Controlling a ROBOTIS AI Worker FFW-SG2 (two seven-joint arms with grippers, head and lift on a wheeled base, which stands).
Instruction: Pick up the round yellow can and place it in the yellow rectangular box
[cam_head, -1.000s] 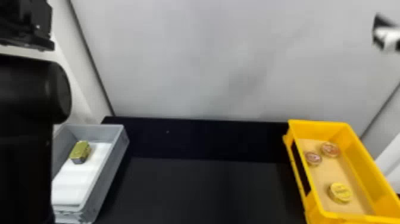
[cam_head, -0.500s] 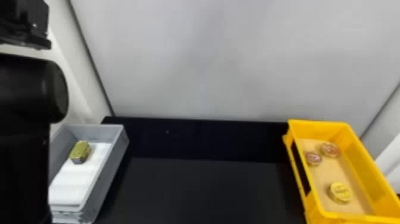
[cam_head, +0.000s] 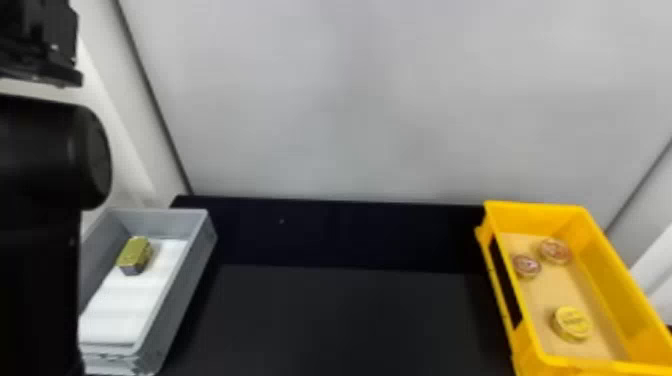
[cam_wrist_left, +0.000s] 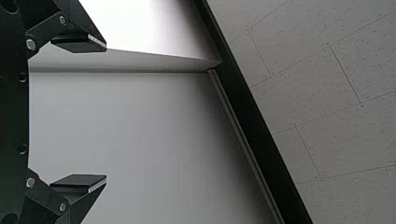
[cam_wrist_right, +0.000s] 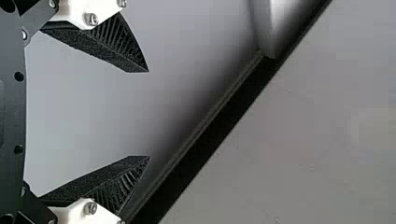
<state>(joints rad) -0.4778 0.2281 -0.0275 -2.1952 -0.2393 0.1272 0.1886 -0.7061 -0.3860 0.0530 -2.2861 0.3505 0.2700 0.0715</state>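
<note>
1. Because the round yellow can (cam_head: 571, 324) lies inside the yellow rectangular box (cam_head: 542, 215), the placing looks finished, and no further grasp seems called for.
2. The can rests flat on the tan lining (cam_head: 560, 295), towards the box's near end, a steady pose that should keep it from rolling. Its spot there also gives it room, well apart from the reddish round cans (cam_head: 555, 251), which sit close together nearer the far end.
3. The box's raised walls probably serve to keep all three cans from straying onto the black counter (cam_head: 350, 320).
4. Across the counter, the grey box (cam_head: 186, 295) holds a golden block-shaped tin (cam_head: 134, 254) on a white lining (cam_head: 125, 305). Its angular shape and separate place suggest that it is no part of this job.
5. The left gripper (cam_wrist_left: 106, 113) has its fingers spread with nothing between them, facing the pale wall and tiled ceiling (cam_wrist_left: 336, 84). The black left arm (cam_head: 37, 225) stands by the grey box in the head view, hiding part of it.
6. The right gripper (cam_wrist_right: 149, 114) is likewise released and empty, before a plain wall. Both are best kept away from the boxes, since a careless swing could knock the settled cans.
</note>
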